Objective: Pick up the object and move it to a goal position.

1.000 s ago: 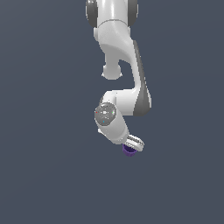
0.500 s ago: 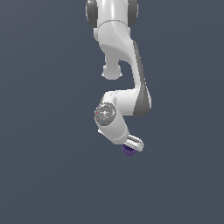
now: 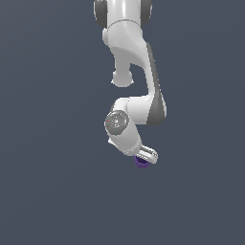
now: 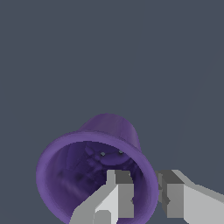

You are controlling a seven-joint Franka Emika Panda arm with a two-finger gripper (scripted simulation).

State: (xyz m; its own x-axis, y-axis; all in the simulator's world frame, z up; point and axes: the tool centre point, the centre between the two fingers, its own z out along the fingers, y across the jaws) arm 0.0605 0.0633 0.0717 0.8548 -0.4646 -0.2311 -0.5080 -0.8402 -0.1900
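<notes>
From the exterior view, the white arm hangs down from the top and bends near the middle. At its low end sits the gripper (image 3: 145, 156), and the little purple cup (image 3: 140, 162) peeks out right under it, touching it. Only a small bit of the cup shows; the rest hides behind the gripper. The cup lies just below the gripper and a touch toward the exterior view's left. I cannot tell from here whether the cup rests on the dark grey worktop (image 3: 57, 191) or hangs above it, because the ground is one flat colour with no shadow.

From the wrist view, the cup is big and close. Its open mouth faces the camera, so its long axis runs away from the camera, and I can look down into the hollow. One finger (image 4: 119, 192) of the gripper (image 4: 144, 193) reaches inside the mouth, and the other finger sits just outside the rim. The cup's wall (image 4: 148, 192) passes between them. The fingers are close together with only a narrow gap, so I think they pinch the wall, though the exact touch is hard to see.

Next to the picture from a second ago, almost nothing looks different. The arm has the same bend, and the cup sits in the same spot under the gripper.
</notes>
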